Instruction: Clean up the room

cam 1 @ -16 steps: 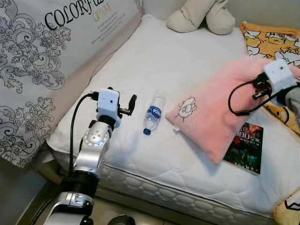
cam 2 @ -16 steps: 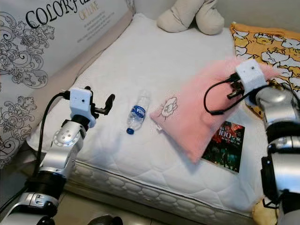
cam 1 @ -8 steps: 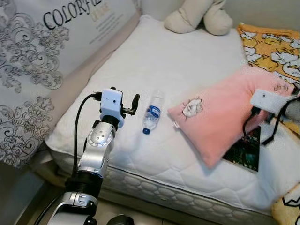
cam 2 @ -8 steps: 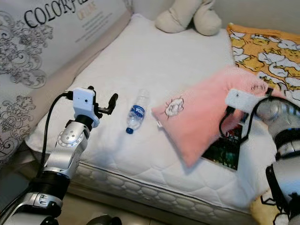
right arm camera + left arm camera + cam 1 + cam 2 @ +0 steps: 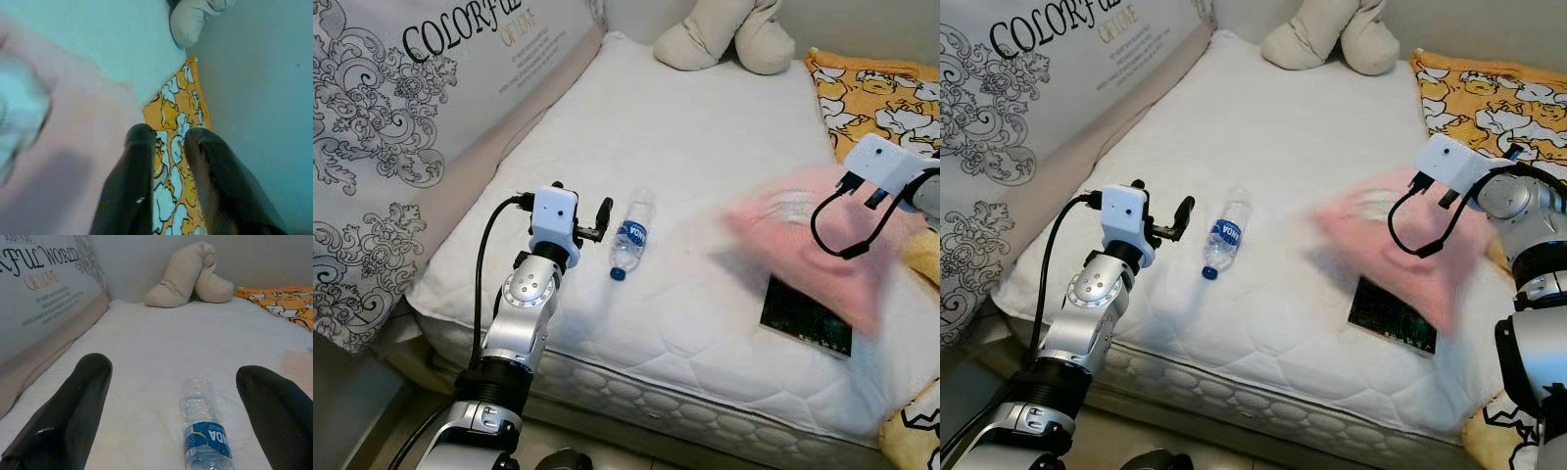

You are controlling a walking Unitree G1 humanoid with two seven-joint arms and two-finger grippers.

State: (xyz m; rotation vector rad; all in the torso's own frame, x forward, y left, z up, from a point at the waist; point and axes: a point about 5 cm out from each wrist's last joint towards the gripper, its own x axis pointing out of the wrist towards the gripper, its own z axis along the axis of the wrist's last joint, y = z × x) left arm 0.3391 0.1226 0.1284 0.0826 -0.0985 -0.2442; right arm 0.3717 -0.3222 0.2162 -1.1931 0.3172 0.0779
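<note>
A blurred pink pillow (image 5: 808, 240) hangs just above the white mattress (image 5: 705, 127) at the right, over the far part of a dark book (image 5: 803, 315). My right gripper (image 5: 168, 134) is at the pillow's far right edge, its fingers nearly together, and the pink fabric lies against them. A clear water bottle (image 5: 628, 235) with a blue label lies near the mattress's front left. My left gripper (image 5: 597, 215) hovers just left of it, and in the left wrist view its open fingers (image 5: 85, 396) frame the bottle (image 5: 203, 431).
A beige plush toy (image 5: 724, 39) sits at the head of the bed. A yellow cartoon-print blanket (image 5: 876, 88) covers the far right. A large patterned panel (image 5: 401, 108) leans along the left side. Another yellow cushion (image 5: 915, 441) pokes in at the bottom right.
The right arm has swung up and right, dragging the pink pillow with it and uncovering more of the book. The left gripper has edged slightly closer to the bottle.
</note>
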